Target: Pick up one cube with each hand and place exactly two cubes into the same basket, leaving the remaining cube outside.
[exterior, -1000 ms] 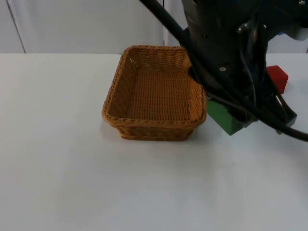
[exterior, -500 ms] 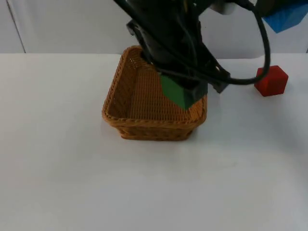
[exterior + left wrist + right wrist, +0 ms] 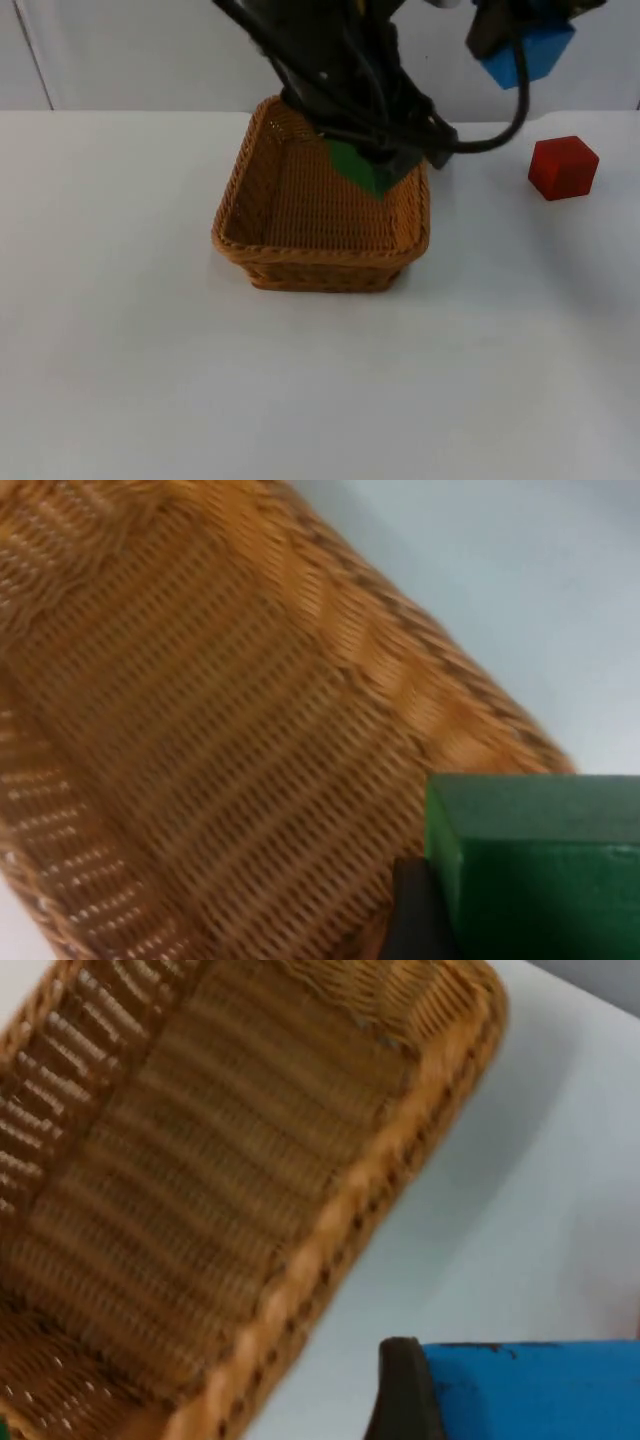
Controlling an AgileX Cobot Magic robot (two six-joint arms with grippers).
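A brown wicker basket [image 3: 243, 190] stands in the middle of the white table. My left gripper [image 3: 375, 165] hangs over the basket's right inner side, shut on a green cube [image 3: 360, 166]. The left wrist view has that green cube [image 3: 535, 865] against a black fingertip [image 3: 415, 915], above the basket's woven floor [image 3: 200, 740]. High at the right, my right gripper [image 3: 520, 45] is shut on a blue cube [image 3: 527, 55]. The blue cube [image 3: 530, 1390] also appears in the right wrist view, above the table beside the basket's rim [image 3: 330, 1230]. A red cube [image 3: 563, 167] rests on the table at the right.
A grey partition wall [image 3: 150, 50] closes the table's far side. The left arm [image 3: 330, 70] crosses above the basket's back rim. White table surface [image 3: 300, 380] stretches in front of and to the left of the basket.
The left gripper carried the green cube from the basket's right edge leftward over its inside. The right gripper with the blue cube has come in leftward and lower.
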